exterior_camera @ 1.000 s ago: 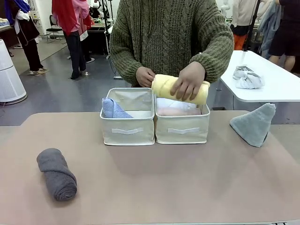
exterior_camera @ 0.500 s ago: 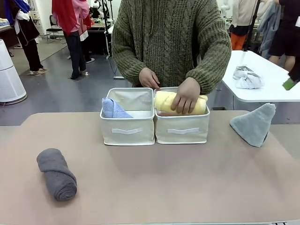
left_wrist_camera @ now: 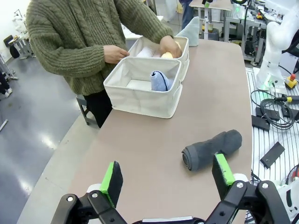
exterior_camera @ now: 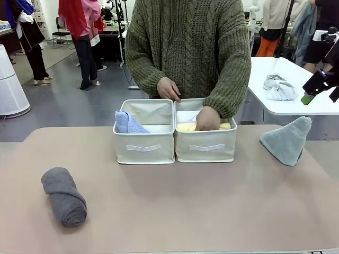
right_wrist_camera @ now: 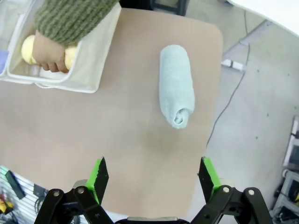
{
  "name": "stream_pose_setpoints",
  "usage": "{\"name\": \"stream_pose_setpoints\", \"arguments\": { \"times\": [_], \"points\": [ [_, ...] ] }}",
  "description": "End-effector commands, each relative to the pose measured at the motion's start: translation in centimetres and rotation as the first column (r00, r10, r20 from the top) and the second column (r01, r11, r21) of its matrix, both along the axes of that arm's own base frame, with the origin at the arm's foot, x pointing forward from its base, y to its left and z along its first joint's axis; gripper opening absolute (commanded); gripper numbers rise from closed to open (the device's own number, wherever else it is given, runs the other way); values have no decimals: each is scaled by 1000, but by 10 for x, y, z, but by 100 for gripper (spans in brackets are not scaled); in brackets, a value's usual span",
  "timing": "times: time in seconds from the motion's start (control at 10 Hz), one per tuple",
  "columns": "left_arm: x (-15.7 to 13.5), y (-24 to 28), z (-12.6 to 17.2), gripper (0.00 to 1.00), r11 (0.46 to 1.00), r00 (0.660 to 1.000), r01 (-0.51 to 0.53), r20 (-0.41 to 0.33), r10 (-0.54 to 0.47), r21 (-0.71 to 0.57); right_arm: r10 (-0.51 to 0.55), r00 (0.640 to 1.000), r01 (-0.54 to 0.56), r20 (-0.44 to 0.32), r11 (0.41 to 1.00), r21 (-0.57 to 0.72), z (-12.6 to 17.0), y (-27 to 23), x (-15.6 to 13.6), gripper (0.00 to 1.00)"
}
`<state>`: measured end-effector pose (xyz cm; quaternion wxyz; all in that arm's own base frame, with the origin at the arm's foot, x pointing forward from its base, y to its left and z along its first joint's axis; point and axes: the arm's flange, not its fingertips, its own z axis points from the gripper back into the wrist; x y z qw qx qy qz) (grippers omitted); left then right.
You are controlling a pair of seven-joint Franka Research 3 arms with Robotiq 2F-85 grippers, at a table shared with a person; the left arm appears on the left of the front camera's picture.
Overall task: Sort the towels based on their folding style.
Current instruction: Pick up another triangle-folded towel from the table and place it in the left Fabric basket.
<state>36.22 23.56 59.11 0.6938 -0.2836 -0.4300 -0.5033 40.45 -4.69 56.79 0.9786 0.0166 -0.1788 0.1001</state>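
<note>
Both ends stand wide open, holding nothing: left gripper, right gripper. I see a person's hand on the yellow terry roll inside the right cream fabric bin, at the far edge of the beige table. The light blue terry fold sits in the left cream fabric bin. The dark grey terry roll lies towards the near left corner. The grey-green terry cone stands by the right edge.

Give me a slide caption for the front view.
A person tucks a yellow rolled terry towel into the right cream fabric bin.

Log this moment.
hand on yellow roll in right bin; blue fold in left bin; grey roll, grey-green cone on table; left fingers open; right fingers open
</note>
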Motion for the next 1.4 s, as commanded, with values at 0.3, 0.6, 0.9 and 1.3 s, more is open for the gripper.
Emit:
{"name": "stream_pose_setpoints", "arguments": {
  "times": [0.3,0.6,0.9,1.3],
  "points": [
    [-2,1,-1,100,1000,1000,13,5,-13,8,-66,995,66,-68,998,-7,-39,-9,44,100],
    [-2,1,-1,100,1000,1000,13,5,-13,8,-95,992,95,-87,995,3,-66,-17,65,100],
    [-2,1,-1,100,1000,1000,13,5,-13,8,-111,988,112,-107,994,3,-92,-22,81,100],
    [-2,1,-1,100,1000,1000,13,5,-13,8,-120,981,126,-154,992,30,-113,-31,91,100]
  ]
}}
